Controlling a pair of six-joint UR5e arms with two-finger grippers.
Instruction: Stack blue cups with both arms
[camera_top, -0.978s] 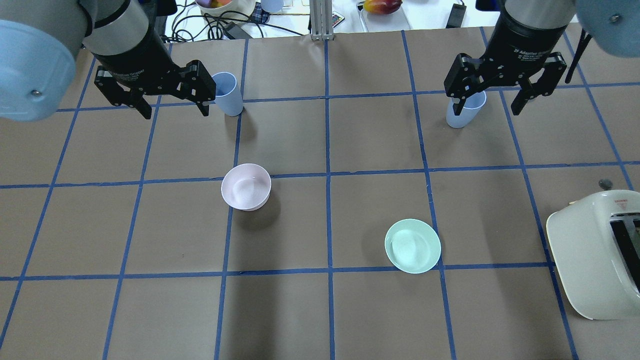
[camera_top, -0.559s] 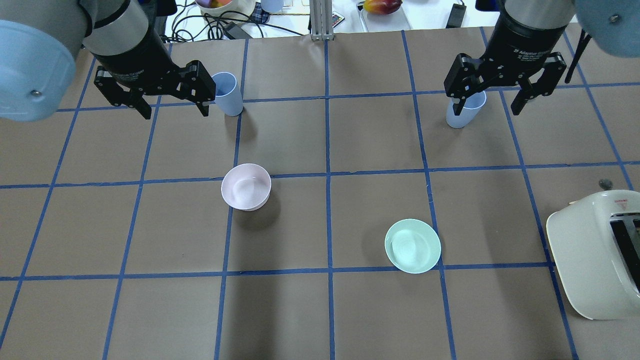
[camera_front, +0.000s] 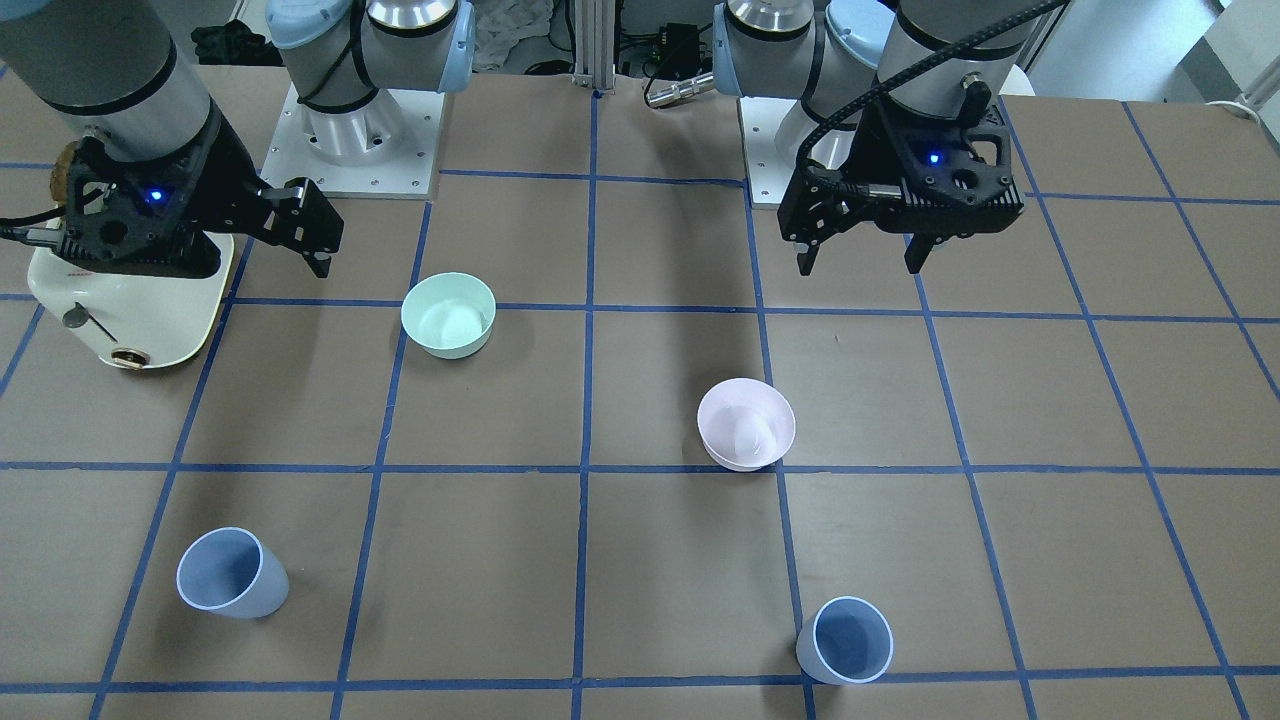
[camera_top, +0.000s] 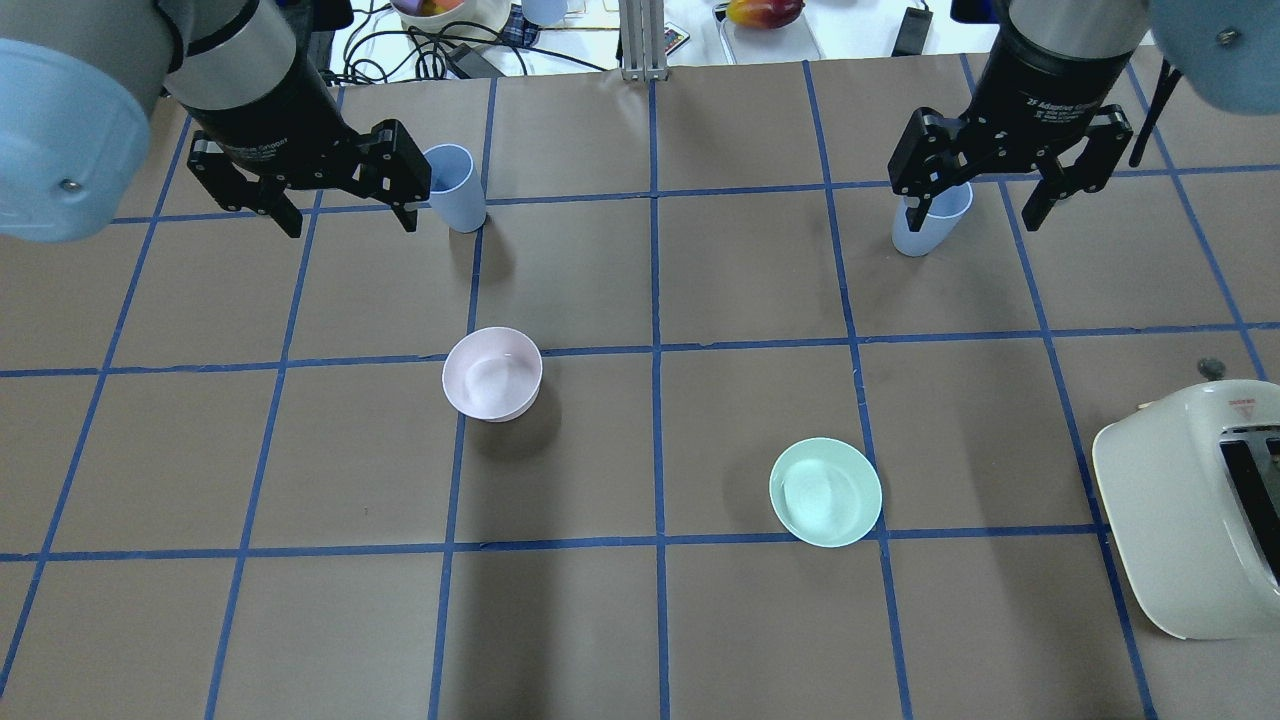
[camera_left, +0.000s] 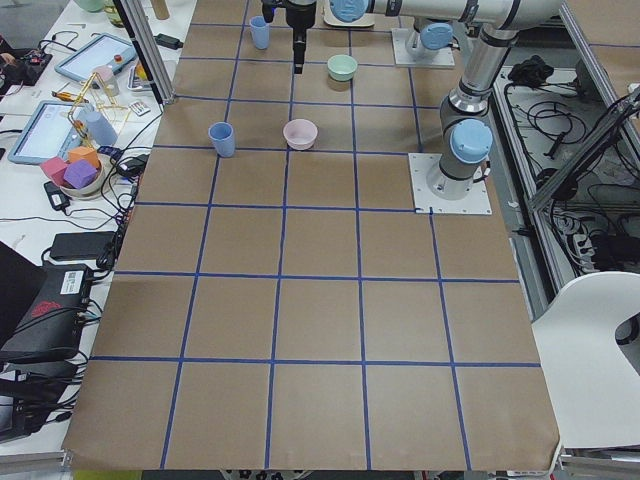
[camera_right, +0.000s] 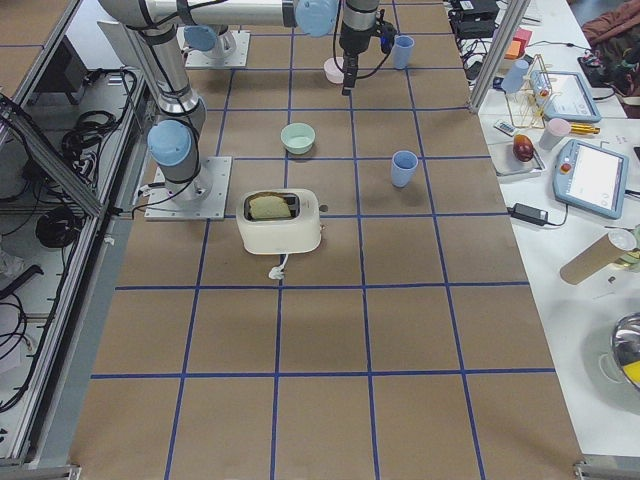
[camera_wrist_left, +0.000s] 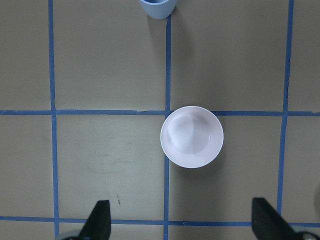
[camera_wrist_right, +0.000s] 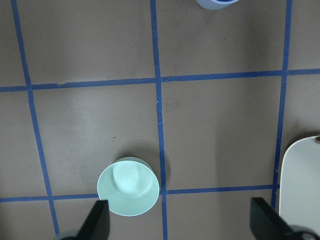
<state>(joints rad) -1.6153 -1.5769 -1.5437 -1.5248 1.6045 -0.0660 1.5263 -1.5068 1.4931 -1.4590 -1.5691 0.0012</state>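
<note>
Two blue cups stand upright and far apart on the table. One is on the far left (camera_top: 455, 188), but at the near right in the front view (camera_front: 846, 640). The other is on the far right (camera_top: 925, 228), but at the near left in the front view (camera_front: 230, 573). My left gripper (camera_top: 352, 228) is open and empty, high above the table; its wrist view shows the pink bowl (camera_wrist_left: 191, 136) below and the cup (camera_wrist_left: 157, 7) at the top edge. My right gripper (camera_top: 972, 222) is open and empty, also high; its cup (camera_wrist_right: 217, 4) shows at the top edge of its wrist view.
A pink bowl (camera_top: 492, 373) sits left of centre and a mint-green bowl (camera_top: 825, 491) right of centre. A cream toaster (camera_top: 1180, 510) stands at the near right edge. Cables and clutter lie beyond the table's far edge.
</note>
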